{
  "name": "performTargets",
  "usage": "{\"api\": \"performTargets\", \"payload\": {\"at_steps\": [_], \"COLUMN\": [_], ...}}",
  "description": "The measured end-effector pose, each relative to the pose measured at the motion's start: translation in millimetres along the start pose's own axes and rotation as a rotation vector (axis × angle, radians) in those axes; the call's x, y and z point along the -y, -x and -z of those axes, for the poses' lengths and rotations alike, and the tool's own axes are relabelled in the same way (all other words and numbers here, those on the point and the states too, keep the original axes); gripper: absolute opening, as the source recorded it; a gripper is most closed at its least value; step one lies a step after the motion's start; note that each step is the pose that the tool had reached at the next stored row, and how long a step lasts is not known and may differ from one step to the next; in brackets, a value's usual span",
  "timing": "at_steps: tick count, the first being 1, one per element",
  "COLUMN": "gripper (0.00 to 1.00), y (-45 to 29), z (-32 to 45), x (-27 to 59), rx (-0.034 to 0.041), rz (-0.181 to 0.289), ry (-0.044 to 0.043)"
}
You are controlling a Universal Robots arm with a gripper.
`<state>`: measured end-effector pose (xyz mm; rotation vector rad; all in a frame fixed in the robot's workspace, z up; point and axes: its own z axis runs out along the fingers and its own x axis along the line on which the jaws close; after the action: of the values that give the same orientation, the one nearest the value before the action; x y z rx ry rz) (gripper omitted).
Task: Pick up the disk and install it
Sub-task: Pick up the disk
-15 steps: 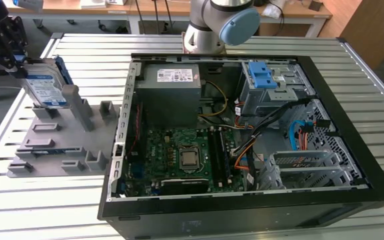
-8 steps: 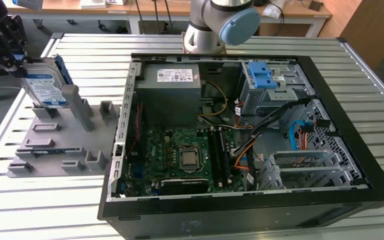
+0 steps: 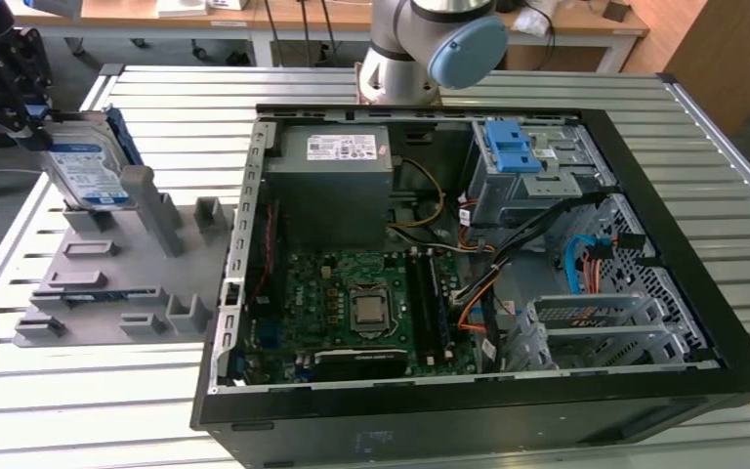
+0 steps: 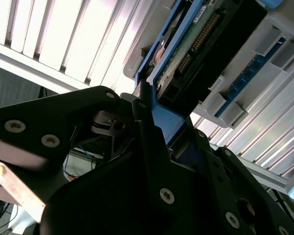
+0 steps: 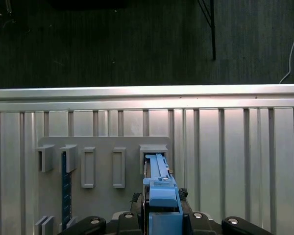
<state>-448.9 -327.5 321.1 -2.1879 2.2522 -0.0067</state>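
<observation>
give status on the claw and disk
Claw shut on disk by its blue bracket. Upright at grey holder, outside computer case. No obstruction seen.

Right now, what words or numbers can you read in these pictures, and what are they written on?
White-and-blue label on the flat silver-grey disk: print too small to read.
White sticker on the grey metal power-supply box: print too small to read.
Green circuit board inside the black computer case: markings too small to read.
Nothing can be quoted.
</observation>
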Motion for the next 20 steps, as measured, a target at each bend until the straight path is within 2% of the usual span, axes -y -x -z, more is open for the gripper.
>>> {"api": "performTargets", "payload": {"at_steps": [11, 20], "gripper": [0.37, 0.37], "y": [0.0, 0.0], "z": [5.0, 13.4], "x": [0.0, 0.1], "rx": [0.0000, 0.0000], "rz": [0.000, 0.000], "ry": [-0.0003, -0.0003]}}
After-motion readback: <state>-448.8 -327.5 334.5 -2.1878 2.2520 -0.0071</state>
